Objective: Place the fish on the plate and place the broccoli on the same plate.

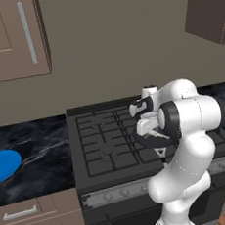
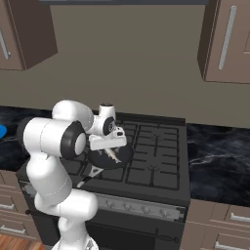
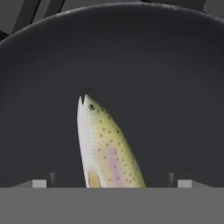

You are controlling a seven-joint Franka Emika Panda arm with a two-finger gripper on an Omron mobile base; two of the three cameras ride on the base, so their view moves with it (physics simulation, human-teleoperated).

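The fish [image 3: 107, 148], pale with a yellow-green spotted flank, lies in the black frying pan [image 3: 175, 87] on the stove. My gripper [image 3: 111, 183] hangs just above it, open, with one fingertip [image 3: 40, 183] on each side of the fish's body and nothing gripped. From the right base the gripper [image 2: 111, 149] points down into the pan [image 2: 119, 158] over the fish [image 2: 114, 155]. The blue plate [image 1: 2, 165] rests on the dark counter far to the left of the stove. The broccoli is out of view.
The black stove [image 1: 107, 139] with its grates takes up the middle. Dark marble counter [image 1: 45, 156] runs on both sides of it. Brown wall cabinets [image 1: 8, 37] hang above and drawers [image 1: 26, 212] sit below. My own elbow [image 1: 184, 117] stands over the stove's front right.
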